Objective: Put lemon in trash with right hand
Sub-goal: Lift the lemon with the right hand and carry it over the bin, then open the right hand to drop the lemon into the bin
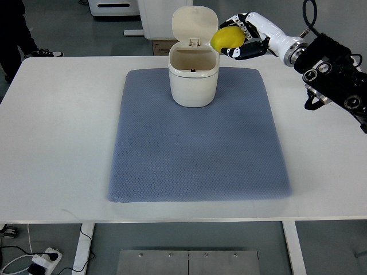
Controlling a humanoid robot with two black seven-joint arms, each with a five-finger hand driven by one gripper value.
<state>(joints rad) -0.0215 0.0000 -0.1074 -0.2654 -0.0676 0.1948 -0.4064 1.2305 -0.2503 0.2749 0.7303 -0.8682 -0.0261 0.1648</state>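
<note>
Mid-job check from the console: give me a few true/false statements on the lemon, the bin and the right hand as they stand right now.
1. The right hand grips the lemon. True.
2. The trash bin has its lid shut. False: the lid stands open.
3. The lemon lies inside the bin. False: it is held beside the raised lid, to the right of the opening.
4. The bin stands on the blue mat. True.
5. The left hand is helping hold the bin. False: no left arm shows.

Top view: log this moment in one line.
right robot hand: holding lemon | position: beside open trash bin lid | lemon: not yet in
</note>
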